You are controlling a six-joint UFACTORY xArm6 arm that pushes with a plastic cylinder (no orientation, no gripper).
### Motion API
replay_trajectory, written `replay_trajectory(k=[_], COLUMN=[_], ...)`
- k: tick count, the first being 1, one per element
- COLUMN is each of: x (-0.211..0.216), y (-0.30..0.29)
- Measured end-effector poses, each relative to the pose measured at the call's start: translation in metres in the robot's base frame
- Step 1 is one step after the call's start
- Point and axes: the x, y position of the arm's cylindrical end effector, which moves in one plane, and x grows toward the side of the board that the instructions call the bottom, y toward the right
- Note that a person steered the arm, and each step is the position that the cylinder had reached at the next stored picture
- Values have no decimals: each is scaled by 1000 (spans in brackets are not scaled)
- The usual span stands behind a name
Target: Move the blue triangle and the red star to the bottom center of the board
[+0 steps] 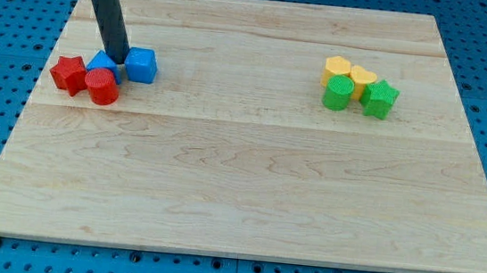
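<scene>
The blue triangle lies at the view's left on the wooden board, partly hidden behind my rod and a red cylinder. The red star touches its left side. My tip rests on the board just right of the blue triangle, between it and a blue cube.
At the view's upper right stands a cluster: two yellow blocks, a green cylinder and a green star-like block. Blue pegboard surrounds the board.
</scene>
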Motion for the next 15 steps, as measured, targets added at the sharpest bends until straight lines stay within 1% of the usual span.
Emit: replay_trajectory(k=[1,2,3,4,5,6,7,8,9,10,11,12,13,14,15], x=[10,11,-20,-34,-25,22,36,19,16,-2,25,46,47,61,65], y=[-12,-15,-24,-29,-35,-35,-48,-46,-53,-112,-115,-104,-66,-21,-24])
